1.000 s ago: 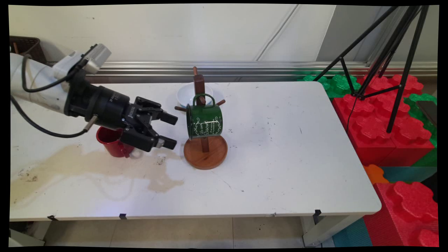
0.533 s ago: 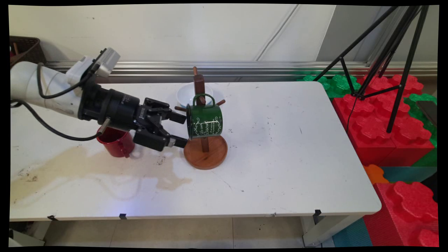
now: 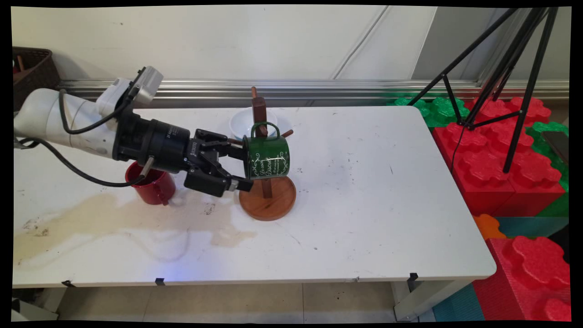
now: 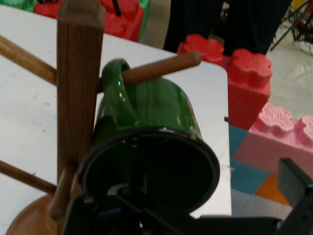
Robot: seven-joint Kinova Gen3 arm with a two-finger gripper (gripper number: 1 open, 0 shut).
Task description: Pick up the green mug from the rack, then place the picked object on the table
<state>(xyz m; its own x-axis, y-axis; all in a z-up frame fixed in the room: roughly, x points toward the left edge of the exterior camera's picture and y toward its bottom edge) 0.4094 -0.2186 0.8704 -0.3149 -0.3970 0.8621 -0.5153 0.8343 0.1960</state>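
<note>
Black gripper (image 3: 240, 169) reaches in horizontally from the left, w/ jaws spread, straddling one side wall of a green enamel mug (image 3: 267, 157). One finger sits at the mug's open mouth, the other below its lower rim; contact can't be confirmed. The mug hangs by its handle on a peg of a wooden mug tree (image 3: 266, 182), so it lies on its side w/ its mouth toward the arm; that is why the approach is sideways, not from above. In the hand view the mug's (image 4: 146, 147) dark opening sits dead ahead, handle looped over the peg, next to the upright post (image 4: 78, 88). The tree's round base stands near the table's (image 3: 364, 205) middle; a white bowl (image 3: 241, 122) sits just behind it. A red mug (image 3: 152, 184) stands upright under the wrist, beside the arm's brownish shadow (image 3: 114, 214). Vs. 1 s ago: the gripper has advanced rightward from beside the red mug up to the green mug's mouth, jaws wide throughout; green mug, tree and bowl haven't shifted.
</note>
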